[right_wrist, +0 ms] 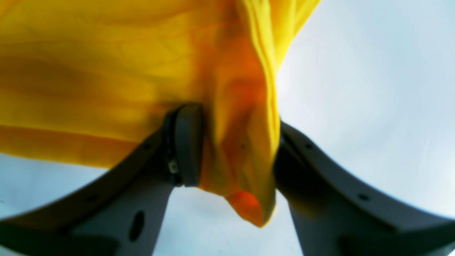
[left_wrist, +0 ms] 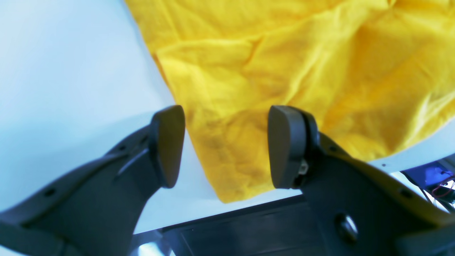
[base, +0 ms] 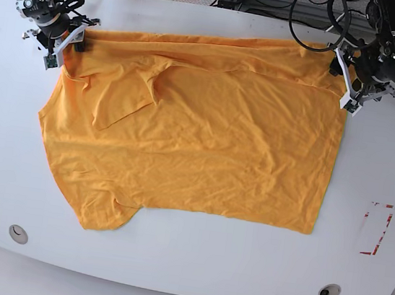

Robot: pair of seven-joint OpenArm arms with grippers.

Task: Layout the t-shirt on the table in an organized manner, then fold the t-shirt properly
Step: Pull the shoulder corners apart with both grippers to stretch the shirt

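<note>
The orange-yellow t-shirt (base: 199, 133) lies spread and wrinkled on the white table (base: 189, 263), with one sleeve folded in over the chest. My left gripper (base: 351, 88) hangs open at the shirt's far right corner. In the left wrist view that corner of the t-shirt (left_wrist: 284, 71) lies flat on the table between and beyond the fingers of the left gripper (left_wrist: 227, 145). My right gripper (base: 66, 39) sits at the far left corner. Its jaws stand apart around a raised fold of the t-shirt (right_wrist: 241, 142), which drapes over one finger of the right gripper (right_wrist: 234, 149).
A red-marked rectangle (base: 376, 229) is on the table's right side. Two round grommet holes (base: 18, 233) (base: 329, 291) sit near the front edge. Cables and a frame lie beyond the far edge. The table edge (left_wrist: 220, 213) runs just under the left gripper.
</note>
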